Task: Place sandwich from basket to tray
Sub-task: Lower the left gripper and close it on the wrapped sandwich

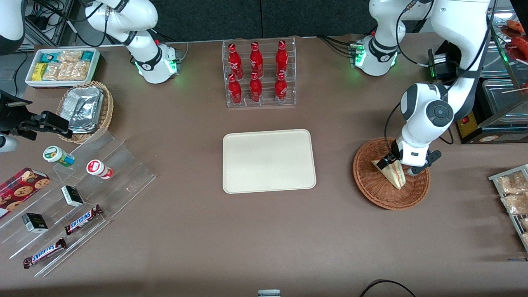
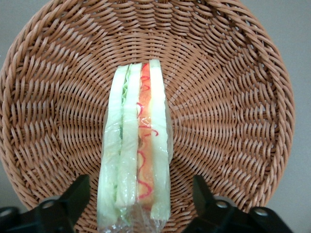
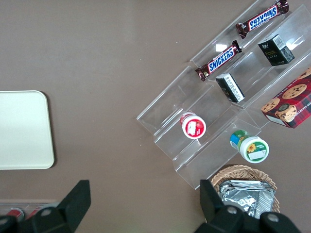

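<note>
Snickers bars (image 1: 62,235) lie nearest — hand (image 2: 138,201) open astride sandwich (image 2: 136,150) in basket (image 2: 233,97).

Table (image 1: 185,231): one, wide, covered in a matt brown-grey surface that runs to the bottom edge of the front view.
Wall (image 1: 206,16): dark panels at the table's farthest edge from the camera, with a vertical seam near the middle.
Metal frame (image 1: 45,20): grey bars strung with black cables, toward the parked arm's end.
Cabinet (image 1: 503,99): black and glass-fronted, toward the working arm's end.
Light: even, from overhead, with soft, faint shadows on the table.
</note>
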Motion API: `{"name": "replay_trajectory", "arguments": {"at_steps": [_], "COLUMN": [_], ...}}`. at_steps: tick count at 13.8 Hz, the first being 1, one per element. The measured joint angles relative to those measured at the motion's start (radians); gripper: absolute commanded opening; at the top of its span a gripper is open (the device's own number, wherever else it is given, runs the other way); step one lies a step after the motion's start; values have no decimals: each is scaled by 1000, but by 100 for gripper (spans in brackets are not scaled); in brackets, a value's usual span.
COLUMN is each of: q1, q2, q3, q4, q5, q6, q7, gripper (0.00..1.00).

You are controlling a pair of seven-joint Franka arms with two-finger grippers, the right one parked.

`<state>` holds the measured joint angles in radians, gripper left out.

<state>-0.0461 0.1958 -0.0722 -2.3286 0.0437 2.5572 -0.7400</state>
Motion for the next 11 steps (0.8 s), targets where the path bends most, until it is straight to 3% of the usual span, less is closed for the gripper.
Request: {"name": "replay_trajectory", "arguments": {"at_steps": [7, 11], "q1": [0, -2], "q2": [-4, -58], "q3": [-1, -46], "q4": [11, 91], "q5": [2, 10], "q6": [-16, -218], "q7": [2, 17], "gripper": [0, 0]}}
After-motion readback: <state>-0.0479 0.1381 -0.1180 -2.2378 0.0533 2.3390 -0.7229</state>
